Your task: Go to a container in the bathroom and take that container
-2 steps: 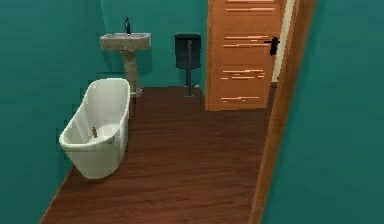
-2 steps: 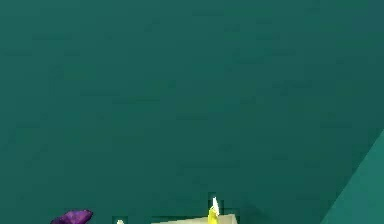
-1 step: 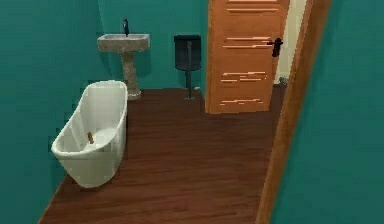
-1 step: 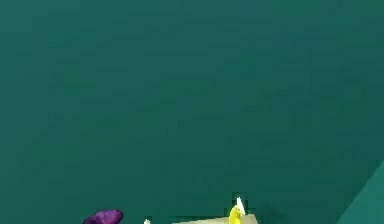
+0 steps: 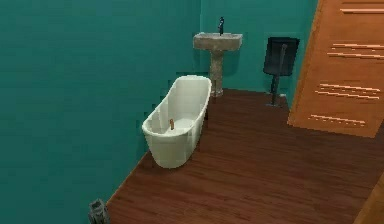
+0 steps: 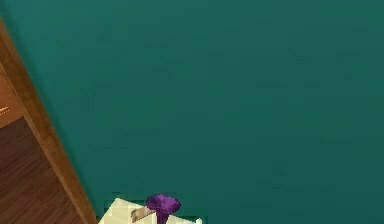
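Bathtub [image 5: 172, 146], pedestal sink [image 5: 217, 43], purple blob [image 6: 162, 205]

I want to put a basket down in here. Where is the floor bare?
The wood floor lies bare between the bathtub and the door, widest in the foreground. It is crowded at the back wall, with the pedestal sink and a black stand.

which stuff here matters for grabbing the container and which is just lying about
Possibly for the job: purple cup-shaped thing on a pale surface.
Likely just about: white freestanding bathtub; stone pedestal sink with its small dark tap; black boxy thing by the wall; panelled wooden door.
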Robot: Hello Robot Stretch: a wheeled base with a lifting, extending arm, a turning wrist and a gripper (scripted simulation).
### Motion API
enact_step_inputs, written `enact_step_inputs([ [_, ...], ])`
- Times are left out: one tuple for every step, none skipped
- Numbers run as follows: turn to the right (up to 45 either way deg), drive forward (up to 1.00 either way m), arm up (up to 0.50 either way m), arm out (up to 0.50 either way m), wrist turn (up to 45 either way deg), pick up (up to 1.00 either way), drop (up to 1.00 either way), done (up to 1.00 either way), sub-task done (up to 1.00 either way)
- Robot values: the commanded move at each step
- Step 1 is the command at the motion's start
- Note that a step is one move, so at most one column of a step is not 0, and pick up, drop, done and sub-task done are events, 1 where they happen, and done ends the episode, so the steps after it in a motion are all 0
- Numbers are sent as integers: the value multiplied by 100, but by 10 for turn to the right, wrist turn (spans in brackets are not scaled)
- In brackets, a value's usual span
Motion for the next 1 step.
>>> enact_step_inputs([
  [0, 0, 50, 0, 0, 0, 0, 0, 0],
])
